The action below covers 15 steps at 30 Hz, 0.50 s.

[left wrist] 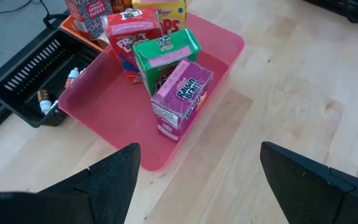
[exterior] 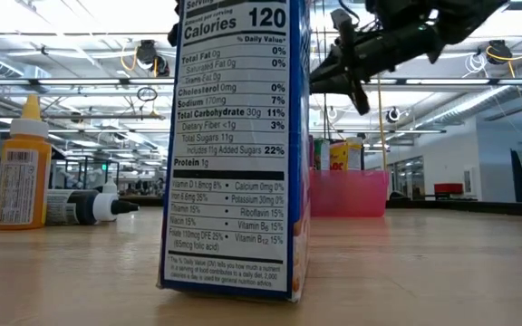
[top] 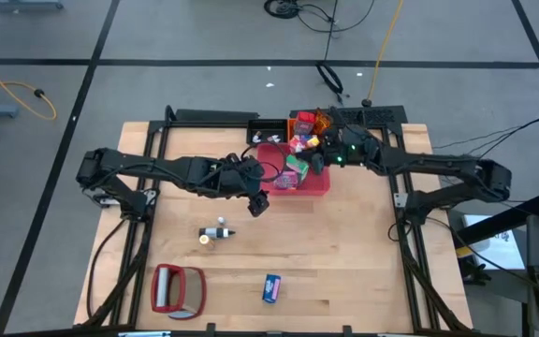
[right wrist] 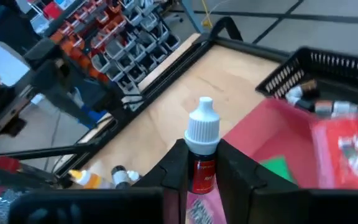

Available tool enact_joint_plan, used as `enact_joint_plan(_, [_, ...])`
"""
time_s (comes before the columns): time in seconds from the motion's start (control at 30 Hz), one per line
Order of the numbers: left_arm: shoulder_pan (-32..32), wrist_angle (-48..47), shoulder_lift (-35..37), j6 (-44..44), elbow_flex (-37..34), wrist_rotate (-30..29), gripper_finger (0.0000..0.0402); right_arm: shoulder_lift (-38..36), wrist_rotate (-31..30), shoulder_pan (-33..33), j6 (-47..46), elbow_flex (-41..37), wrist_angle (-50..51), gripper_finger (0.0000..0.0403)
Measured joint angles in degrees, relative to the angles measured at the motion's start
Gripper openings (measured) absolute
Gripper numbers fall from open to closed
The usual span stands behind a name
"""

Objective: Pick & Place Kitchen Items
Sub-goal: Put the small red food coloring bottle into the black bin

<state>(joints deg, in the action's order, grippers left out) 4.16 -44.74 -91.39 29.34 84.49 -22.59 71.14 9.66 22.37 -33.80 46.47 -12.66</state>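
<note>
From above, the left gripper (top: 259, 202) hangs with its fingers spread and empty just beside the near-left corner of the pink bin (top: 318, 186), while the right gripper (top: 313, 161) reaches over the bin's cartons. Nearer than the left gripper lie two small bottles (top: 215, 233), a blue carton (top: 270, 287) and a red-framed silvery object (top: 178, 288).

The table-level camera alone reads the blue carton's (exterior: 236, 145) nutrition panel, upright, with a yellow bottle (exterior: 23, 167) standing and a dark-capped bottle (exterior: 84, 206) lying.

The left wrist camera names the cartons ahead of its open fingers (left wrist: 110, 177): a purple Raisin Bran box (left wrist: 181, 98) leaning on a green box (left wrist: 164, 56).

Only the right wrist camera shows what that claw holds: a red white-capped bottle (right wrist: 202, 146), clamped upright.
</note>
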Motion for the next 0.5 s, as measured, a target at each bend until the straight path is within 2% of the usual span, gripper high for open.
enact_joint_plan(0.5, [0.0, 0.9, 0.0, 1.6, 0.0, 0.0, 0.0335, 17.7, 7.0, 10.2, 6.8, 13.6, 0.7, 0.0049])
